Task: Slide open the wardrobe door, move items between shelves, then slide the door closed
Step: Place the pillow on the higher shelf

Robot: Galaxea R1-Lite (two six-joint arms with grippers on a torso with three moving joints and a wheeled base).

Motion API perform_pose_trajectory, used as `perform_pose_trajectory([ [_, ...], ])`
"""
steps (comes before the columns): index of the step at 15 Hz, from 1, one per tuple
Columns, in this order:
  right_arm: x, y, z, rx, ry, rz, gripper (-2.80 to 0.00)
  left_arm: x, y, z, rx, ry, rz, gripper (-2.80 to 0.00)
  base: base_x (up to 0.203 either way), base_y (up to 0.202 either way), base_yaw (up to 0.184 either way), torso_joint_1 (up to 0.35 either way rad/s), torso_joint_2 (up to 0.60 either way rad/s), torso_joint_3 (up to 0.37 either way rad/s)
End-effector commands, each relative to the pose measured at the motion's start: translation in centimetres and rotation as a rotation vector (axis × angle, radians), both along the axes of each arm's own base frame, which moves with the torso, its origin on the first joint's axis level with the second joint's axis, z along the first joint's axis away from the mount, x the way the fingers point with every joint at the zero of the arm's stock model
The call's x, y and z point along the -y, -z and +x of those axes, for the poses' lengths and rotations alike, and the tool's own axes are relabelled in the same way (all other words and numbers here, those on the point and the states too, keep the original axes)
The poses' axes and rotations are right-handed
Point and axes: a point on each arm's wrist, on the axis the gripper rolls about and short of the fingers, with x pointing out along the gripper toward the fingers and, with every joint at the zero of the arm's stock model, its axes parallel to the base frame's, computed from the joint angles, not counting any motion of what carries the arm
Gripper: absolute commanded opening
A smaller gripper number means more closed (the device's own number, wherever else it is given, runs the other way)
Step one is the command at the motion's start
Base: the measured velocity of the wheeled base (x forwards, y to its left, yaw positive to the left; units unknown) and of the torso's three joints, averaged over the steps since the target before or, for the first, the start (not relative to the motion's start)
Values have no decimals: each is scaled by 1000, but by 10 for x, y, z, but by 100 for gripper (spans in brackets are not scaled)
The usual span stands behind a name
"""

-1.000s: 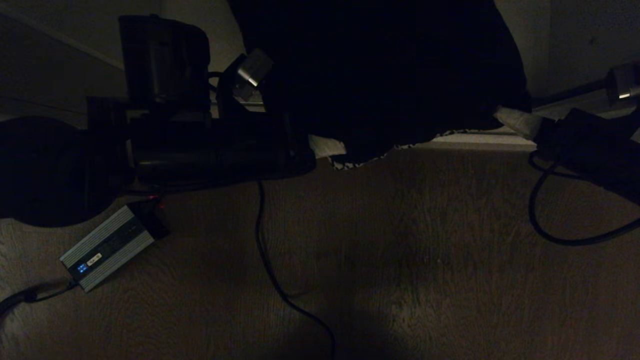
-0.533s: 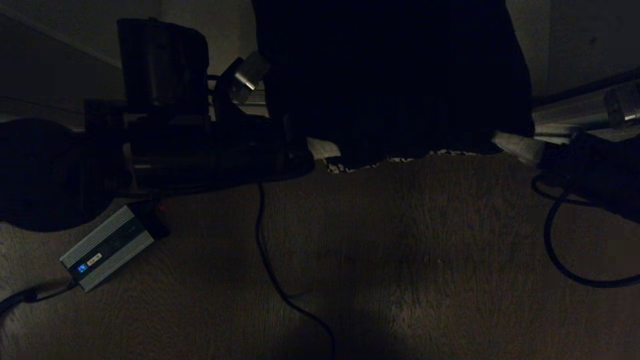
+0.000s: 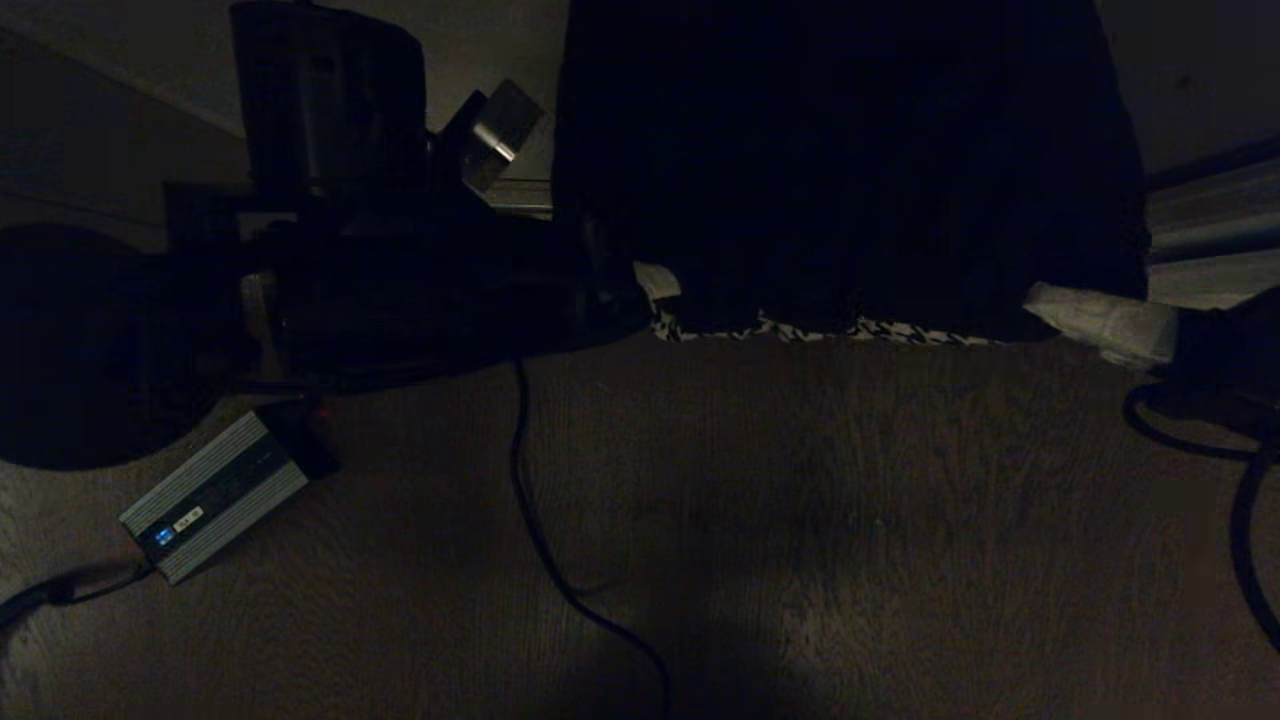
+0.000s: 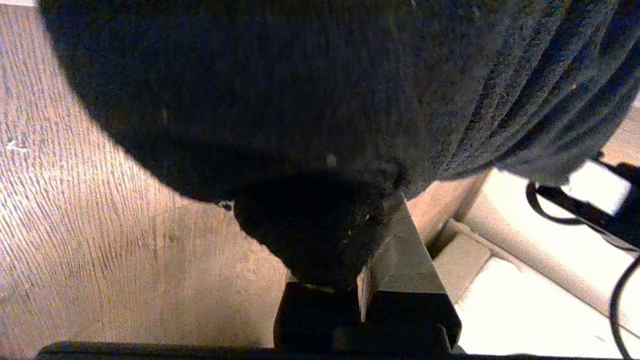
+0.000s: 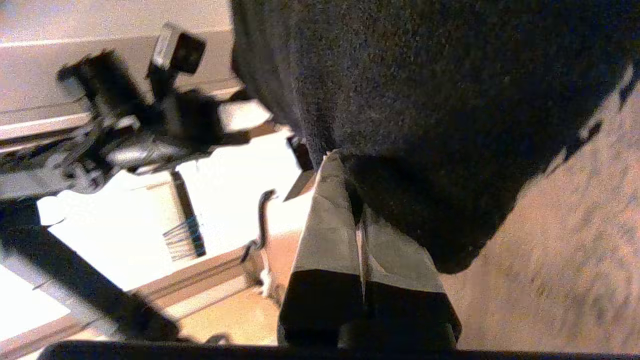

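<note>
Mid-transfer: left claw (image 3: 655, 282) and right claw (image 3: 1100, 318) each pinch a lower corner of the houndstooth cushion (image 3: 850, 170) – black back showing – hanging above the floor (image 3: 800, 520) (shelves unseen); next, carry it level to its shelf

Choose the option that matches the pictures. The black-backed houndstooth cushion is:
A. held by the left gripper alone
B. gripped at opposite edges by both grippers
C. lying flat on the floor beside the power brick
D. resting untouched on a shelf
B: the left gripper and the right gripper each pinch an edge of the cushion, which hangs between them above the floor.
</note>
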Motion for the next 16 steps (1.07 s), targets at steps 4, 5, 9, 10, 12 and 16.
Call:
perform_pose_trajectory([
  [4,8,-16,-48,32,-8,8,-280,-18,-22,-34,16,28,-18,-280,0,0,0,0,0,0],
  [5,9,-17,-53,28,-8,8,-280,-20,-25,-39,14,32,-16,-280,0,0,0,0,0,0],
  [9,15,-21,-86,8,-8,4,-280,-33,-33,-75,-32,85,21,-280,0,0,0,0,0,0],
  [10,16,-22,-95,0,-8,3,-280,-38,-37,-83,-29,92,19,-280,0,0,0,0,0,0],
  [12,20,-24,-118,-15,-15,0,-280,-47,-39,-98,-44,110,28,-280,0,0,0,0,0,0],
  [16,27,-25,-159,-20,-37,-1,-280,-62,-38,-126,-34,157,21,-280,0,0,0,0,0,0],
])
